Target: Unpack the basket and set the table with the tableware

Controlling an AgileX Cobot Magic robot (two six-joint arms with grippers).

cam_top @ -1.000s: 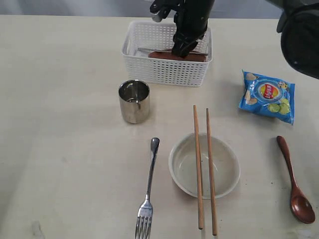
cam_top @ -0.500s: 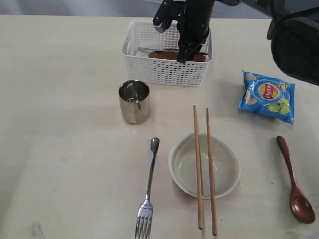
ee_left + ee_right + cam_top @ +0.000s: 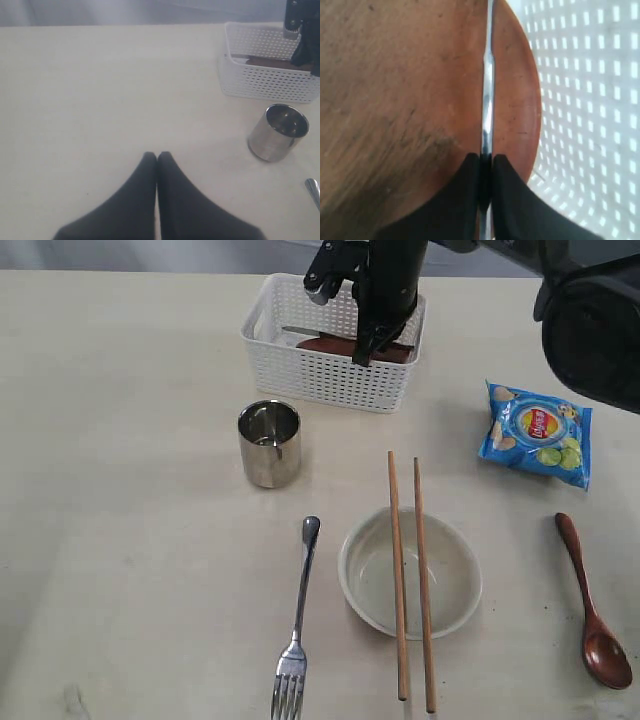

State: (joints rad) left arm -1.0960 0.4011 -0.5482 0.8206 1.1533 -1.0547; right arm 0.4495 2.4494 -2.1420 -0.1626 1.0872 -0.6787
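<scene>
The white basket [image 3: 330, 380] stands at the back of the table [image 3: 130, 540]. Inside it my right gripper [image 3: 368, 348] is shut on the steel knife [image 3: 487, 100], which lies over the brown plate [image 3: 395, 100]; the knife's end [image 3: 300, 332] shows in the basket. On the table stand the steel cup [image 3: 269, 443], the fork [image 3: 298, 625], the off-white bowl [image 3: 410, 573] with two chopsticks [image 3: 410, 580] across it, and the wooden spoon [image 3: 595, 605]. My left gripper [image 3: 157, 156] is shut on nothing, above bare table, apart from the cup [image 3: 278, 131].
A blue chips bag [image 3: 537, 432] lies at the right, between the basket and the spoon. The left half of the table holds nothing but the cup and fork.
My right gripper has come down slightly inside the basket and closed on the knife, and the basket has shifted a little to the left and back. The left gripper is unchanged.
</scene>
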